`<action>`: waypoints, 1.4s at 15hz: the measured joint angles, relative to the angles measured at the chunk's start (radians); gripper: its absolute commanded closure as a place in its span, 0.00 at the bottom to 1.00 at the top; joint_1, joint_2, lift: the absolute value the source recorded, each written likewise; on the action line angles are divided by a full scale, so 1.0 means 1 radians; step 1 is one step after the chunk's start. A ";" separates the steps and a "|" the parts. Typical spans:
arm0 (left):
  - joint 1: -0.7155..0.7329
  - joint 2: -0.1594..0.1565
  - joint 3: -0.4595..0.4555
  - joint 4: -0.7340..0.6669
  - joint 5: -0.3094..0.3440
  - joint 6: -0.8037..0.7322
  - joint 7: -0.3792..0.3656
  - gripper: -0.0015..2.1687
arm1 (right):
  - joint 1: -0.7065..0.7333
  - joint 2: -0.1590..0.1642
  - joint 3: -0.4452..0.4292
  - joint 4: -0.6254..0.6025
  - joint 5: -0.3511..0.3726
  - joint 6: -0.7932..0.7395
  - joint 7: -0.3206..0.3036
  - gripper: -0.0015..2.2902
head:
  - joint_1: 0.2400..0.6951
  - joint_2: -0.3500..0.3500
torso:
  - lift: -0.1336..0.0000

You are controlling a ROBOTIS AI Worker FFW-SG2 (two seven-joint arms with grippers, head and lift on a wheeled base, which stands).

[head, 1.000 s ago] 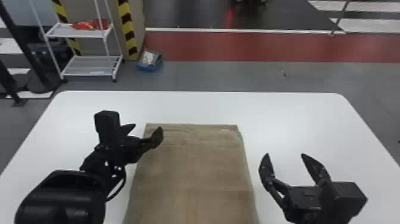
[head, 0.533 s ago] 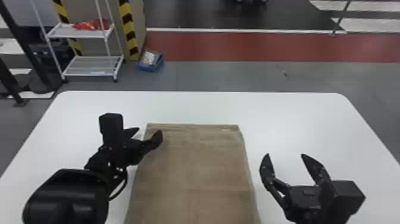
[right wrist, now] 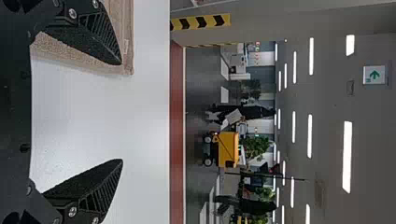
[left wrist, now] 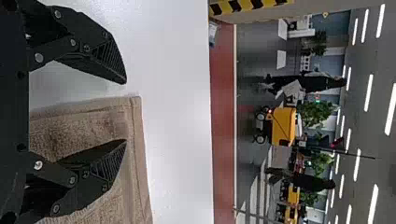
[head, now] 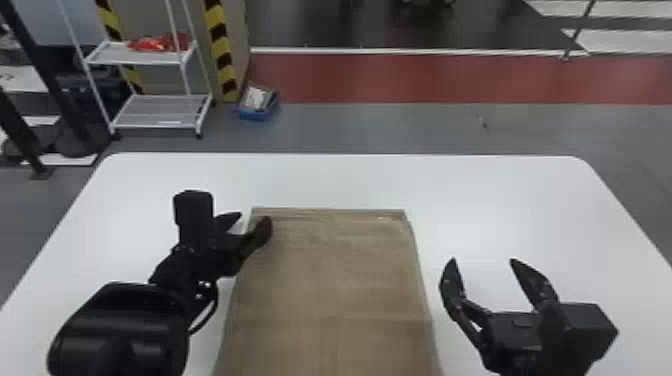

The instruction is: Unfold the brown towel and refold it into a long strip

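Observation:
The brown towel [head: 330, 280] lies flat on the white table, running from mid-table to the near edge of the head view. At its far left corner is my left gripper [head: 256, 220], one finger over the towel and the other outside its left edge. The left wrist view has the left gripper [left wrist: 125, 112] open, with the towel's corner [left wrist: 133, 121] between and beyond its fingers. To the right of the towel stands my right gripper [head: 482, 260], open and holding nothing. In its wrist view, the right gripper [right wrist: 122, 112] has the towel [right wrist: 128, 37] beside one finger.
The white table [head: 520, 200] extends on both sides of the towel and behind it. Past its far edge, on the floor, are a white shelf rack [head: 160, 107] and a blue box [head: 257, 107].
My left arm has shifted slightly to the right, while its fingers stay near the towel's far left corner. The right gripper and the towel look nearly unchanged.

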 measured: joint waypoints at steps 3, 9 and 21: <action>0.000 -0.001 -0.011 0.000 -0.019 -0.011 0.007 0.24 | -0.001 0.000 0.000 0.004 0.000 0.000 0.000 0.06 | 1.00 0.48 | 0.08; 0.000 -0.001 -0.018 0.001 -0.042 -0.012 0.009 0.38 | -0.007 0.000 0.002 0.008 0.000 0.000 0.000 0.06 | 1.00 0.48 | 0.08; 0.047 -0.001 -0.013 -0.049 -0.052 -0.036 0.007 0.67 | -0.009 0.000 0.002 0.010 0.000 0.000 0.000 0.06 | 1.00 0.48 | 0.08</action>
